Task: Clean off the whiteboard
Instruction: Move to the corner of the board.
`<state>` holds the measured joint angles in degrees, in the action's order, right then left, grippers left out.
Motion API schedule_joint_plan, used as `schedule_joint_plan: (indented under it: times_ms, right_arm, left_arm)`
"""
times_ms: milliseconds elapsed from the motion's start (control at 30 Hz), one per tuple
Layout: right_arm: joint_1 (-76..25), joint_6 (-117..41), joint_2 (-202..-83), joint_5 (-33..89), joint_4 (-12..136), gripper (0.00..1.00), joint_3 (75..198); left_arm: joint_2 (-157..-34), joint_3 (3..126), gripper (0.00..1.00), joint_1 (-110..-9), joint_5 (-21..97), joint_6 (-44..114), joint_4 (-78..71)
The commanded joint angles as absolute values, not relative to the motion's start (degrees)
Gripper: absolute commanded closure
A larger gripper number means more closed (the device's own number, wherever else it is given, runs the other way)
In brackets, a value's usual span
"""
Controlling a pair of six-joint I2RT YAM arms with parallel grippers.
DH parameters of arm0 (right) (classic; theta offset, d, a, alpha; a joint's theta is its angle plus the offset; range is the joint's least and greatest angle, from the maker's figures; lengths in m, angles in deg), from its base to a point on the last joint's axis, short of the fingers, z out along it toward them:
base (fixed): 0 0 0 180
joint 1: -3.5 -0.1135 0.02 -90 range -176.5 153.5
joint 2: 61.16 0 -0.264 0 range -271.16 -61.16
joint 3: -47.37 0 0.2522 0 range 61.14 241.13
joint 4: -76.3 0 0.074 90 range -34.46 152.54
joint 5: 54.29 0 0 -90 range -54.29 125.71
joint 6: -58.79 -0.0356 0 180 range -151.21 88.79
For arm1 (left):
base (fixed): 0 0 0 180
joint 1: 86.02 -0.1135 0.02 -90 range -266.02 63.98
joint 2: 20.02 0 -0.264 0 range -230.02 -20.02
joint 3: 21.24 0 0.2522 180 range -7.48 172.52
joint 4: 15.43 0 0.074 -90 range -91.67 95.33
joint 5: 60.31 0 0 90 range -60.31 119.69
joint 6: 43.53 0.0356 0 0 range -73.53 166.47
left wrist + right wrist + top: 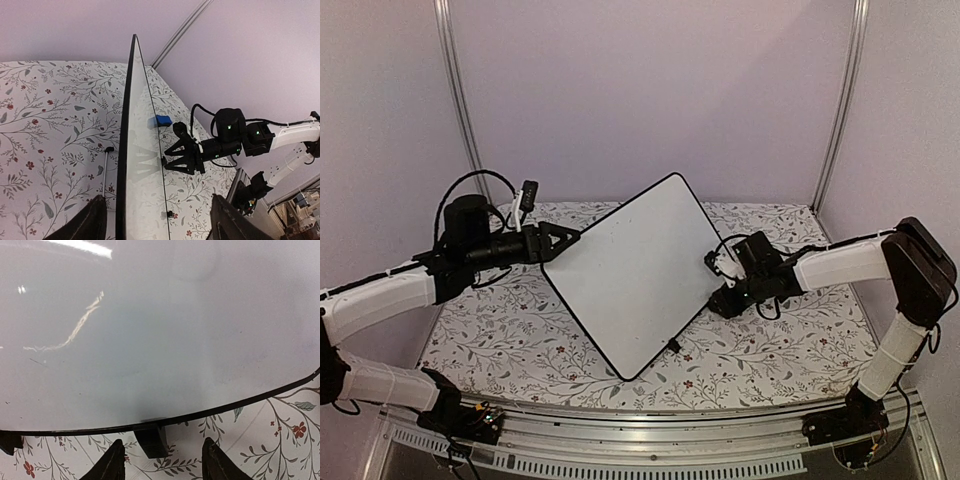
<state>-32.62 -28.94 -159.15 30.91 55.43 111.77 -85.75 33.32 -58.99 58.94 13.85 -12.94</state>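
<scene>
While the whiteboard sits turned like a diamond in the middle of the flowered counter, I have one arm at each side of it. My left gripper is spread wide, and the board's black-framed edge passes between its fingers. My right gripper is also released, at the opposite edge, with a small black stand foot between its fingers (nothing is clamped). A small blue eraser shows just beside the board. The glossy white surface carries only a few faint specks.
</scene>
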Motion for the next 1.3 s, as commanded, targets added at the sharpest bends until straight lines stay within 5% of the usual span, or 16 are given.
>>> schedule_joint_plan:
  times_ms: [0, 333, 567, 800, 1000, 1267]
  right_arm:
    - [-34.03, -28.86, -160.74, 32.91, 57.72, 0.49, 111.46]
    - [-34.73, -30.24, -163.00, 35.44, 56.86, 0.67, 113.34]
    - [-35.04, -30.56, -163.69, 34.44, 56.84, 0.91, 113.42]
    - [-35.24, -30.94, -163.99, 35.16, 56.84, 0.99, 113.82]
    - [-35.26, -35.16, -164.82, 38.68, 56.96, 1.00, 115.01]
    - [-35.27, -42.70, -167.95, 44.11, 55.85, 1.00, 119.83]
  left_arm:
    - [-84.46, 34.10, 0.29, -60.20, 57.63, 13.75, -13.01]
    - [-84.33, 34.01, 0.29, -60.41, 57.72, 13.54, -13.19]
    - [-84.34, 33.92, 0.29, -60.66, 57.67, 13.35, -13.25]
    - [-82.19, 33.81, 0.26, -61.61, 53.97, 13.61, -11.91]
    - [-76.25, 31.73, 0.05, -64.24, 45.16, 12.81, -11.21]
    - [-72.54, 30.47, 0.00, -66.56, 40.33, 12.15, -10.68]
